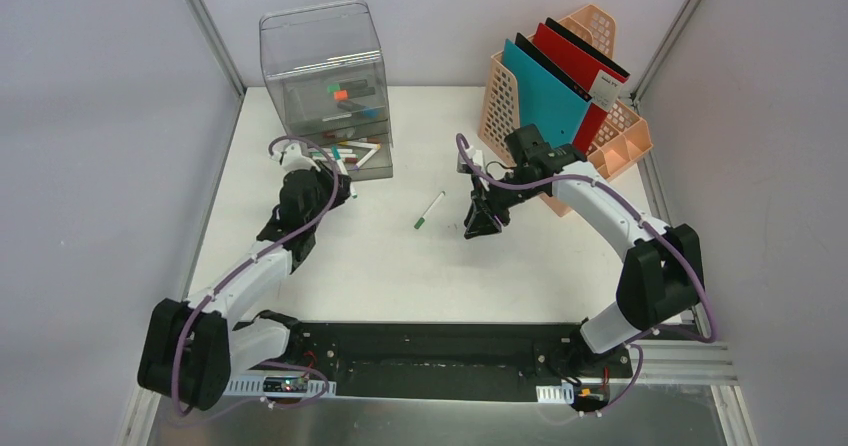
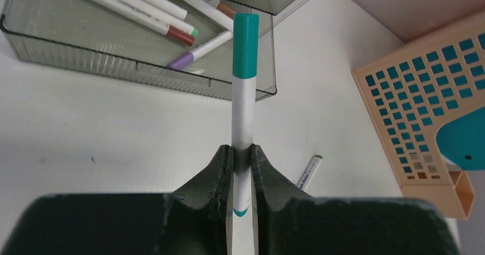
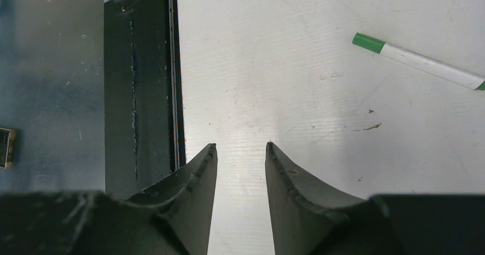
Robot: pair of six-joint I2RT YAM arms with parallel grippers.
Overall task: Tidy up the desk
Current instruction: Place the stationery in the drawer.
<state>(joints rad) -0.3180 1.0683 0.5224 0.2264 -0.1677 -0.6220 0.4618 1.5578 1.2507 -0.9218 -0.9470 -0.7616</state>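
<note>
The left gripper is nearly closed on the white barrel of a teal marker. It pinches low on the barrel, and the capped end sticks out well past the fingertips. Just ahead of that cap is the open drawer, smoky grey, with several markers already lying loose in it. The drawer is the bottom one of a clear drawer unit. Off to this gripper's right stands a peach rack.

The right gripper has its jaws partly apart with nothing between them, and it hangs over bare tabletop. A green marker lies flat ahead of it and to its right, near but not touching. The dark rail runs along its left.

The desk lies under both grippers, flat and white. It is rigid and fixed, so I judge it is not a thing to grip. The job is to clear what lies on it.

The markers look light, stiff and smooth. Being round, they are likely to roll if nudged. The green one is best pinched across mid-barrel, with the fingers square to its length.

The held marker's long overhang could let it pivot in the grip. It probably wants to be lowered over the drawer before release.
</note>
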